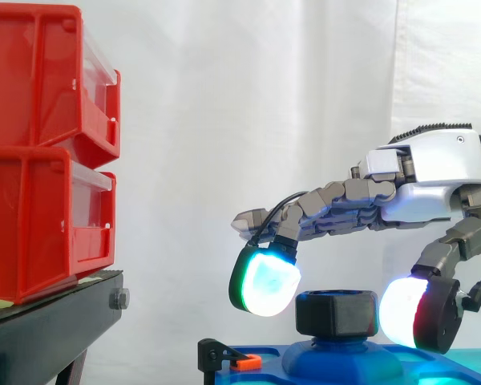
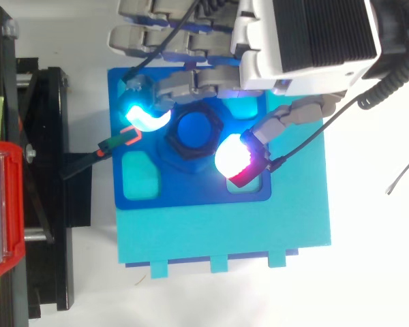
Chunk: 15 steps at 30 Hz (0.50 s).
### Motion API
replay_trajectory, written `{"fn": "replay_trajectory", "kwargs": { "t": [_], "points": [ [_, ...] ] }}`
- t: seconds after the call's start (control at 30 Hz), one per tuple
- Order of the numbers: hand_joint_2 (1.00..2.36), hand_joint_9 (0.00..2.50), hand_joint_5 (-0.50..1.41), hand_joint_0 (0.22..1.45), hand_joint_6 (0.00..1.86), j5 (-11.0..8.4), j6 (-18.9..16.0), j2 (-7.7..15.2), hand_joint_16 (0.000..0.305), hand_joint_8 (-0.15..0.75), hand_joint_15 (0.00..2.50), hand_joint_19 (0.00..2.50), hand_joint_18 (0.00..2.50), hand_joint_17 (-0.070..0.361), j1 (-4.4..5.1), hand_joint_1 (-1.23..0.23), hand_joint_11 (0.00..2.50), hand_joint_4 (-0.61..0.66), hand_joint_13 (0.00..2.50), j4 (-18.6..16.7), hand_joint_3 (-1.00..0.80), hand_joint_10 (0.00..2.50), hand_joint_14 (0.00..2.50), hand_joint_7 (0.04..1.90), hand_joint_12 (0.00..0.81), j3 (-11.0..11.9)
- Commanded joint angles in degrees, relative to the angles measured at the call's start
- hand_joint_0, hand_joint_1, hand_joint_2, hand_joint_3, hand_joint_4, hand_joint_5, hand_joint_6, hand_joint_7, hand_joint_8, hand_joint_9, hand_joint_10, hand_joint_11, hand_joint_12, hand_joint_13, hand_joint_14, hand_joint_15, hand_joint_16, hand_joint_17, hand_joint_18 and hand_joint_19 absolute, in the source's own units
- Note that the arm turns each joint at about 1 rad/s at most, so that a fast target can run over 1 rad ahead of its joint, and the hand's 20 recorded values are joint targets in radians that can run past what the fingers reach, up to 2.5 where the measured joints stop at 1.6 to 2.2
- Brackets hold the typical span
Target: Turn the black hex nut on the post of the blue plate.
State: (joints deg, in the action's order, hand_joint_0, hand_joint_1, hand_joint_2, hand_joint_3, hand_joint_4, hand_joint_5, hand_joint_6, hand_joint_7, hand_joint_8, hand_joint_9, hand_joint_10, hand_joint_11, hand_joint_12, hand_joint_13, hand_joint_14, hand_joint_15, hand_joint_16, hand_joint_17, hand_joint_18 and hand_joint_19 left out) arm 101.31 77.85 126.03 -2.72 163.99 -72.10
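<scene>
One hand (image 1: 433,170), fingers (image 1: 264,282) pinching hex nut (image 1: 337,314)

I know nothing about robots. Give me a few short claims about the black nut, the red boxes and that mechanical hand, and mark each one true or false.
1. The black hex nut sits on the round blue post of the dark blue plate. True.
2. The red plastic bins stand side by side. False: one is stacked on the other, on the black stand.
3. The robot's grey hand reaches over the blue plate. True.
4. The blue plate lies on a red base. False: it lies on a turquoise base.
</scene>
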Motion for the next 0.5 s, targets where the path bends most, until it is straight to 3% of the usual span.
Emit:
{"fn": "replay_trajectory", "kwargs": {
  "t": [0.0, 0.47],
  "points": [
    [1.00, 0.00, -0.27, 0.47, 0.50, 0.38, 0.0, 0.0, 0.049, 0.146, 0.00, 0.02, 0.00, 0.109, -0.10, -0.73, 0.00, 0.12, 0.00, 0.0, -0.50, 0.00, 0.00, 0.77, 0.327, 0.0],
    [1.00, 0.00, -0.27, 0.46, 0.50, 0.55, 0.0, 0.0, 0.050, 0.150, 0.00, 0.02, 0.00, 0.112, -0.36, -0.74, 0.00, 0.13, 0.00, 0.0, -0.50, 0.00, 0.00, 0.77, 0.332, 0.0]
  ]
}}
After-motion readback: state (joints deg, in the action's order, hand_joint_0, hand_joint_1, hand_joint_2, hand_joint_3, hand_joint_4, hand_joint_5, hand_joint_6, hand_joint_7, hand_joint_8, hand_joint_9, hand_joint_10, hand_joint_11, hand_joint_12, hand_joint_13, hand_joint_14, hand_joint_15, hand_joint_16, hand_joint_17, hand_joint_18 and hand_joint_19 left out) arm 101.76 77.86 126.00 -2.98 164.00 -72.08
